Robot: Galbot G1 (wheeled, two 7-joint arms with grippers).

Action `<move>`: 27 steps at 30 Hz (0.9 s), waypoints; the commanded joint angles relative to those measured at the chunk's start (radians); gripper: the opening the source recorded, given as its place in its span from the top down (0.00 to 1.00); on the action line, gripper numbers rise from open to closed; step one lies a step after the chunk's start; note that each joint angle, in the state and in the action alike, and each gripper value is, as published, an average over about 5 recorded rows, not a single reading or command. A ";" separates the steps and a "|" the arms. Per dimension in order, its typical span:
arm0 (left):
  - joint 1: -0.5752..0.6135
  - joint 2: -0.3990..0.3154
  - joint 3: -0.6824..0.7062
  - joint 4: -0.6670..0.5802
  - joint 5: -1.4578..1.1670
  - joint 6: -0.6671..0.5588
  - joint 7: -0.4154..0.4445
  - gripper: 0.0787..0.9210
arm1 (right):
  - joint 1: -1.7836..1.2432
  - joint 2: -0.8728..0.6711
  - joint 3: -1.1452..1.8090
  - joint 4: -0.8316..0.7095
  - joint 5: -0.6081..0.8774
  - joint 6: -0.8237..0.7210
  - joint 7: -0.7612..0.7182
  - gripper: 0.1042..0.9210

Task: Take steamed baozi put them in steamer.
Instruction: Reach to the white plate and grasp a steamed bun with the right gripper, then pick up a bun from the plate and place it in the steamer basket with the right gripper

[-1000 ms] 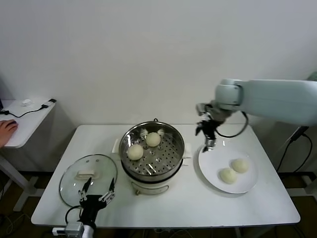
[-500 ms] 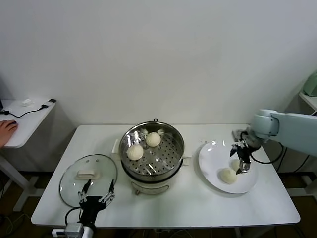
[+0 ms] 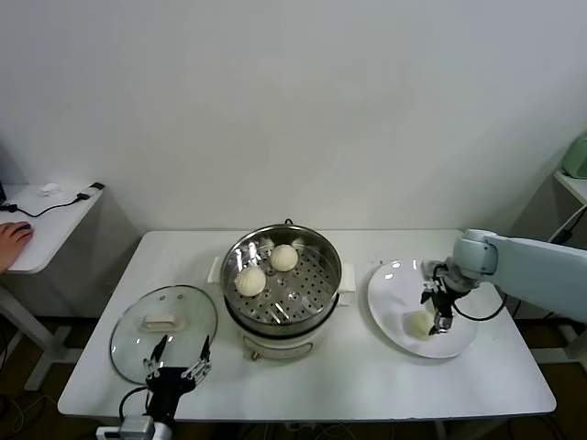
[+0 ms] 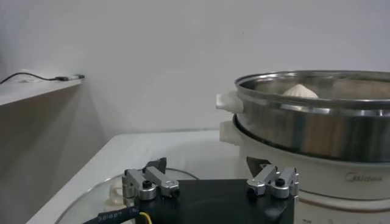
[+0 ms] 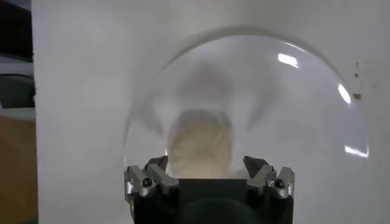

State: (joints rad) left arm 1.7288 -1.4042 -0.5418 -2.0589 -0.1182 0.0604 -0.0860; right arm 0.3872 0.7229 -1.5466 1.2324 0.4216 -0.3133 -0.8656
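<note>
R gripper [image 3: 437, 310] was wide open over a baozi [image 3: 421, 323] on the white plate [image 3: 390, 307], ready for grasping; L gripper [image 3: 174, 363] parked open near the glass lid [image 3: 138, 323].

Bare test room, set up like a lab.
A white counter [image 3: 367, 376] stood against a blank wall [image 3: 303, 101], beside a cabled side desk [image 3: 46, 225].

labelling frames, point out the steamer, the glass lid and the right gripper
steamer [image 3: 323, 256]: head view, on its steel rim.
glass lid [image 3: 188, 316]: head view, on bare glass near its edge.
right gripper [image 3: 437, 314]: head view, midway between its fingertips, over the plate.
</note>
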 commanded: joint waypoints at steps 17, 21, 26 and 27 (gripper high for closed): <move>0.005 -0.003 0.002 -0.007 0.001 0.001 -0.001 0.12 | 0.218 0.009 -0.058 0.077 0.000 0.023 -0.066 0.28; 0.009 0.000 0.004 -0.012 0.002 0.003 -0.001 0.12 | 0.472 0.099 -0.185 0.097 0.046 0.099 -0.135 0.28; 0.006 0.004 0.008 -0.022 0.006 0.011 0.003 0.12 | 0.651 0.265 -0.164 0.126 0.080 0.199 -0.192 0.28; 0.006 0.004 0.009 -0.025 0.007 0.013 0.004 0.12 | 0.665 0.294 -0.144 0.137 0.079 0.218 -0.199 0.28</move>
State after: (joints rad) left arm 1.7329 -1.4013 -0.5317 -2.0863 -0.1100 0.0749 -0.0814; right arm 0.7065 0.8216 -1.6380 1.3072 0.4511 -0.2273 -0.9717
